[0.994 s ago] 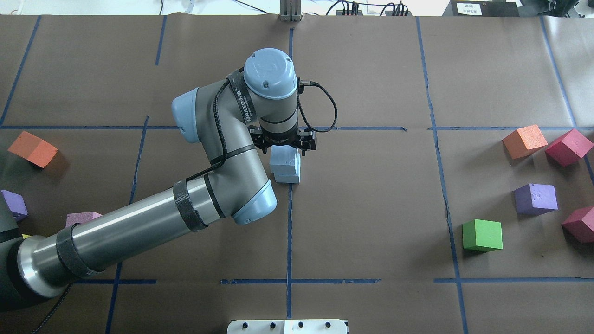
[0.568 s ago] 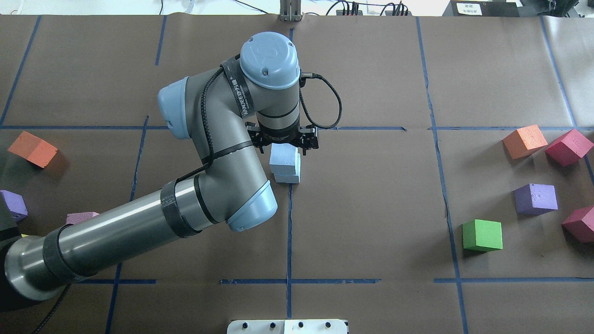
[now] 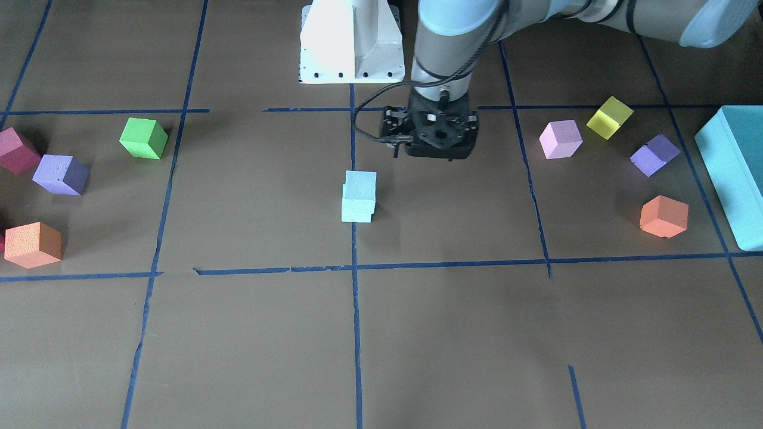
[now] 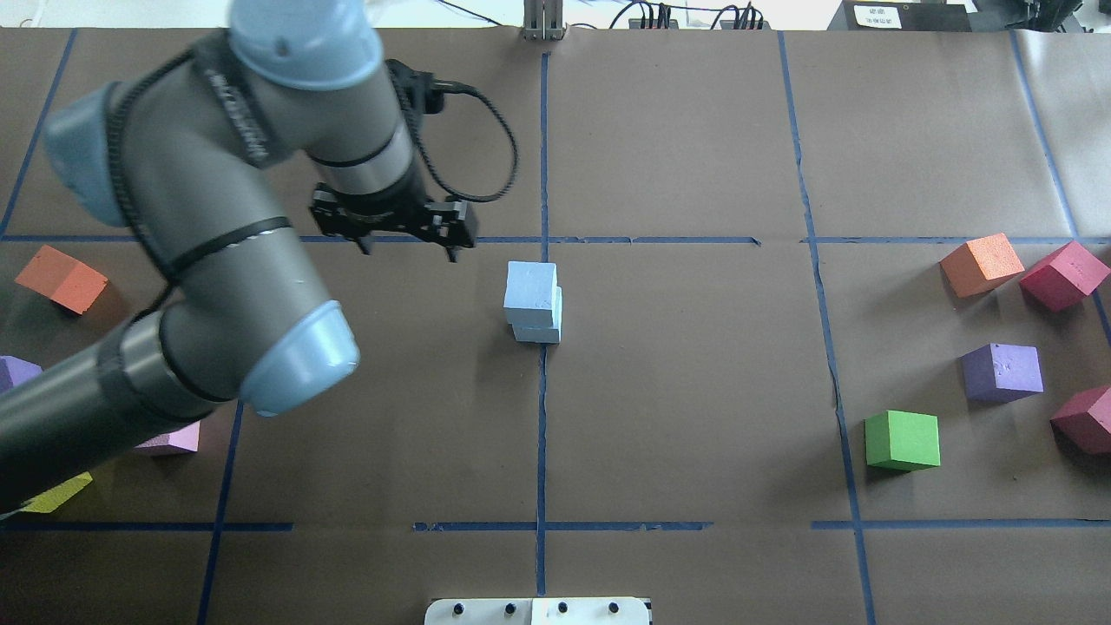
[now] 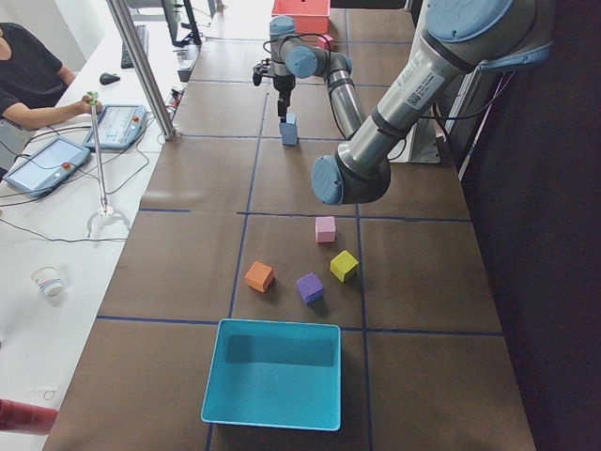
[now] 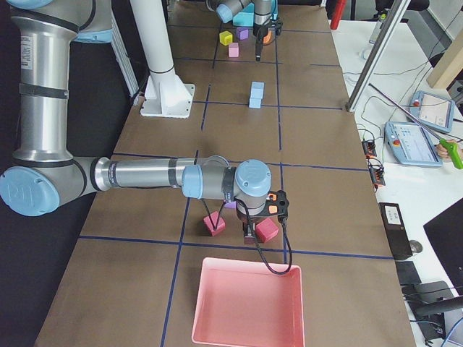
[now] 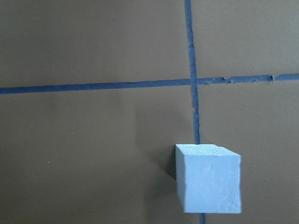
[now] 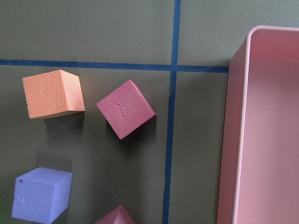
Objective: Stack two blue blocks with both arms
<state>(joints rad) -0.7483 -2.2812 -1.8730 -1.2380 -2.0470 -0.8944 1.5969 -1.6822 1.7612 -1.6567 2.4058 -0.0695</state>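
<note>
The two blue blocks stand stacked at the table's centre on a blue tape line. The deeper blue one (image 4: 530, 291) is on top of the paler one (image 4: 539, 332), slightly offset. The stack also shows in the front view (image 3: 359, 195) and in the left wrist view (image 7: 209, 177). My left gripper (image 4: 408, 252) is open and empty, raised and well to the left of the stack; it also shows in the front view (image 3: 438, 140). My right gripper (image 6: 249, 233) shows only in the right side view, raised over maroon cubes near the pink tray; I cannot tell whether it is open.
A green cube (image 4: 903, 440), a purple cube (image 4: 1002, 371), an orange cube (image 4: 981, 263) and maroon cubes (image 4: 1063, 275) lie at the right. Orange (image 4: 61, 278), pink (image 4: 169, 438) and yellow (image 4: 56, 492) cubes lie at the left. A teal box (image 3: 733, 173) and a pink tray (image 6: 246, 303) sit at the table's ends.
My left gripper has risen from around the top blue block and moved away to the left. The stack has stayed in place.
</note>
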